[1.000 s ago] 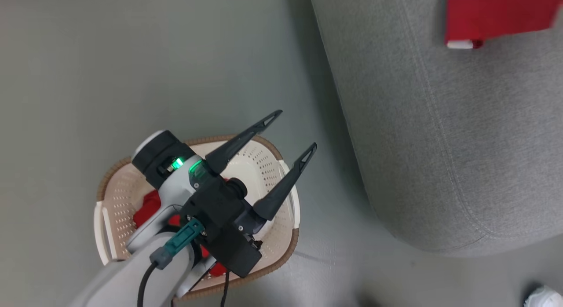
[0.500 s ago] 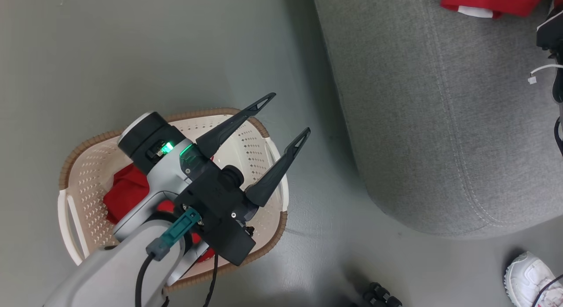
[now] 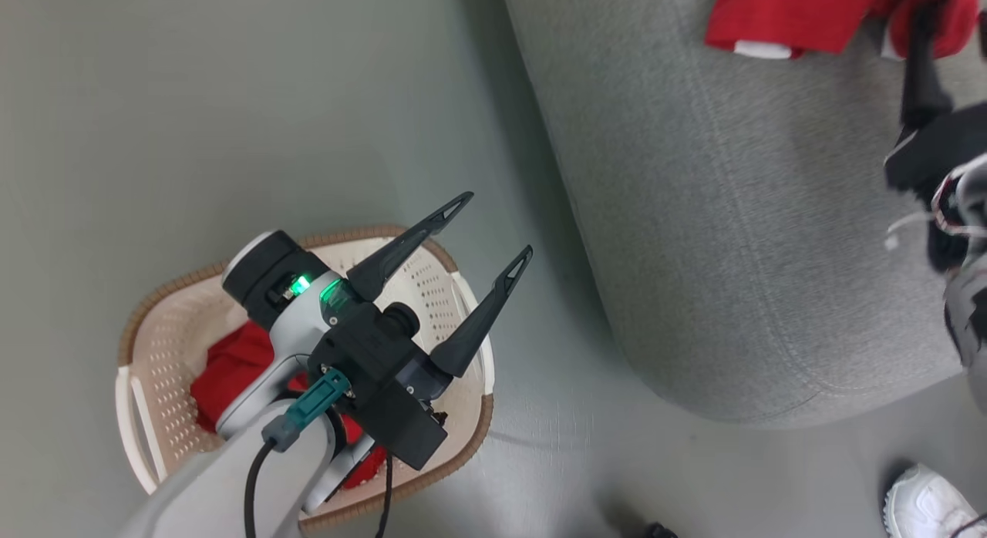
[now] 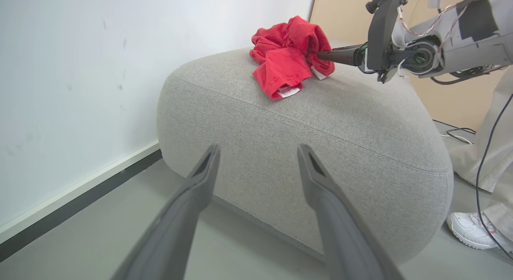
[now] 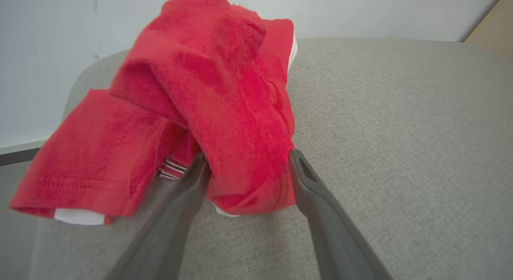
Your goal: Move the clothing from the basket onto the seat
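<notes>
My right gripper stood spread, gripping nothing, around the clothing heaped atop the seat, seemingly to leave it there, while my left gripper, also spread and empty, hung over the basket beside the seat, where more of the clothing lay.

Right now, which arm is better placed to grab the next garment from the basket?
Left. The left gripper hangs open and empty above the basket, where red clothing lies. The right gripper is away over the seat, jaws spread around a garment lying there.
</notes>
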Available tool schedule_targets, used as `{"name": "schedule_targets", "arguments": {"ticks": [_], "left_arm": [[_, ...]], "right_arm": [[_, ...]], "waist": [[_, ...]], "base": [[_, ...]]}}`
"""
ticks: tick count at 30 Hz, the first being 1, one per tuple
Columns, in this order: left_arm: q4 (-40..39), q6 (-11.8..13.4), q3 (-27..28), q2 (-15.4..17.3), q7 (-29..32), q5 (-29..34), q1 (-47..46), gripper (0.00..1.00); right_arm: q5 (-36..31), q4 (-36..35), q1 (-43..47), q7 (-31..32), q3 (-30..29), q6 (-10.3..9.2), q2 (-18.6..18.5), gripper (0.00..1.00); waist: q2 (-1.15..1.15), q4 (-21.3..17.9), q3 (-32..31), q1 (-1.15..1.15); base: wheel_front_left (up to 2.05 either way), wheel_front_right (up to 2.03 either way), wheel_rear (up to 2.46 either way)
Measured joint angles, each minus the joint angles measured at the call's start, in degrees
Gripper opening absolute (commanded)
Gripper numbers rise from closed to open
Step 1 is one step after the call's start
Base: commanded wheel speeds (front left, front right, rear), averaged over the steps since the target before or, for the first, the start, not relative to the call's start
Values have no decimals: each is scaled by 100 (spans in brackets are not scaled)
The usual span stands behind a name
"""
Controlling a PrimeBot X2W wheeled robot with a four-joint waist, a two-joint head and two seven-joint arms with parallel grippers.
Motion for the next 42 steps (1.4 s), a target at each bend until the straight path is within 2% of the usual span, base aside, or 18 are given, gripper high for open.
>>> {"name": "schedule_targets", "arguments": {"ticks": [12, 20, 27, 29, 34, 42], "left_arm": [[702, 204, 327, -334, -461, -446, 260, 100], [1187, 412, 806, -389, -620, -793, 612, 100], [1622, 620, 1170, -423, -682, -1026, 1001, 100], [1730, 677, 1241, -450, -703, -1071, 1095, 100], [1900, 758, 1415, -487, -706, -1147, 1467, 100], [2016, 912, 1712, -479, -708, -1170, 2290, 100]], "right_arm": [[-266, -855, 625, -26, 133, 65, 59, 100], [-326, -1381, 1048, -41, 257, 108, 428, 100], [-332, -1744, 1850, -41, 289, 105, 621, 100], [-328, -1873, 2142, -41, 235, 83, 670, 100], [-323, -2228, 2914, -41, 152, -113, 786, 100], [-485, -2891, 3872, -41, 300, -307, 1054, 100]], "waist": [[-1, 138, -854, -1], [-1, 421, -1446, -1], [-1, 727, -1976, -1], [-2, 818, -2132, -1], [-1, 1048, -2522, -2], [-1, 1346, -3183, -1]], "base": [[0, 0, 0], [0, 0, 0], [0, 0, 0], [0, 0, 0], [0, 0, 0], [0, 0, 0]]}}
